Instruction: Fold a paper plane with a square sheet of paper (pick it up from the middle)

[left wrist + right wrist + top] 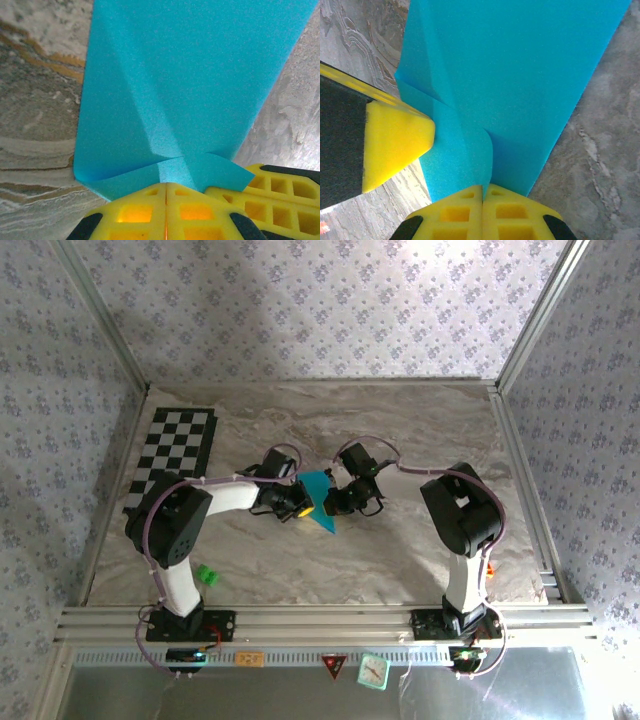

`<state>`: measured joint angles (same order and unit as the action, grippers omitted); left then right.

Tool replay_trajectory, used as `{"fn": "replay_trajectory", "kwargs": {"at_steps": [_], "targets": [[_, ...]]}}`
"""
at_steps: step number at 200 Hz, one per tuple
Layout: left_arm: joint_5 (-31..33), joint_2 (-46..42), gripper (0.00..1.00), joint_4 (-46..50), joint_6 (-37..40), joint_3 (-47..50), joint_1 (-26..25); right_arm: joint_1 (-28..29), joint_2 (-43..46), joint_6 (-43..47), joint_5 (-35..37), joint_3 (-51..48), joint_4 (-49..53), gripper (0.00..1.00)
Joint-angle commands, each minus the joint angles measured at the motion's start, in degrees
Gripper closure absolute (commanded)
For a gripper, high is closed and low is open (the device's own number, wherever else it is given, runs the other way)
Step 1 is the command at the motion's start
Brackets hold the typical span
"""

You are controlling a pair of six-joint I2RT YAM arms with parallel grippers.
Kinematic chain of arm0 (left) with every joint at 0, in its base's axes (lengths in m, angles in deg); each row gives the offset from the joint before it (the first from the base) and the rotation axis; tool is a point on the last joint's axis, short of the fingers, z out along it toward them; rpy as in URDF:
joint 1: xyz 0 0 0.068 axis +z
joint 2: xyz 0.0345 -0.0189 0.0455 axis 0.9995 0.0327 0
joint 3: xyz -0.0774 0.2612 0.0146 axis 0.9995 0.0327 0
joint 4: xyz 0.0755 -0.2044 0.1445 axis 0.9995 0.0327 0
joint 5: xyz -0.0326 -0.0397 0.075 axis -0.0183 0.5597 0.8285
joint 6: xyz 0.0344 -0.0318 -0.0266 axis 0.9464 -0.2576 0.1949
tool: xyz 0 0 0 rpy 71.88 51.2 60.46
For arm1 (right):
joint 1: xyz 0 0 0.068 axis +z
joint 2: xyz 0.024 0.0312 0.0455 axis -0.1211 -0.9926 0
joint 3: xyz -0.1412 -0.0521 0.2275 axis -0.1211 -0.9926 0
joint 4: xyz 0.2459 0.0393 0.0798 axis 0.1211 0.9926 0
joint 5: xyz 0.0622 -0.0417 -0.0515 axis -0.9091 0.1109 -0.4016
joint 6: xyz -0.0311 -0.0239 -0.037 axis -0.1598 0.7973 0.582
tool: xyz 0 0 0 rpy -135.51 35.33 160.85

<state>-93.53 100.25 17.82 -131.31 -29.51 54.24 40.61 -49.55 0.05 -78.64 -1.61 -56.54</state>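
The square sheet of paper [318, 498] is bright cyan-blue and creased into a pointed shape, its tip toward the near edge. It is held just above the marble table between the two arms. My left gripper [298, 502] is shut on the sheet's left side. In the left wrist view its yellow fingertips [166, 184] meet on a folded flap of the paper [190, 75]. My right gripper [336, 502] is shut on the right side, and the right wrist view shows it [483, 186] pinching a layered edge of the paper [520, 75]. The left finger [395, 135] touches the sheet beside it.
A small green block [206, 575] lies near the left arm's base. A black-and-white checkerboard mat [175, 450] covers the far left of the table. Metal frame rails [520, 480] and patterned walls enclose the table on three sides.
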Motion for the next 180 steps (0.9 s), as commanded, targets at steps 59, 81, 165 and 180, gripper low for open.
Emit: {"fn": "replay_trajectory", "kwargs": {"at_steps": [59, 81, 165, 180], "targets": [[1.88, 2.06, 0.92, 3.39, 0.7, 0.51, -0.39, -0.19, -2.9, -0.71, 3.5, 0.19, 3.65, 0.94], [2.37, 2.23, 0.92, 4.26, 0.87, 0.43, -0.39, -0.34, -1.86, -1.21, 2.85, 0.59, 3.78, 0.9], [3.51, 2.95, 0.92, 5.21, 1.53, 0.25, -0.26, -2.57, 7.86, -3.31, 0.13, -1.15, 1.04, 0.62], [3.49, 2.99, 0.92, 5.16, 1.74, 0.08, -0.22, -1.76, 7.73, -1.52, -1.01, -1.09, 1.72, 0.66]]}}
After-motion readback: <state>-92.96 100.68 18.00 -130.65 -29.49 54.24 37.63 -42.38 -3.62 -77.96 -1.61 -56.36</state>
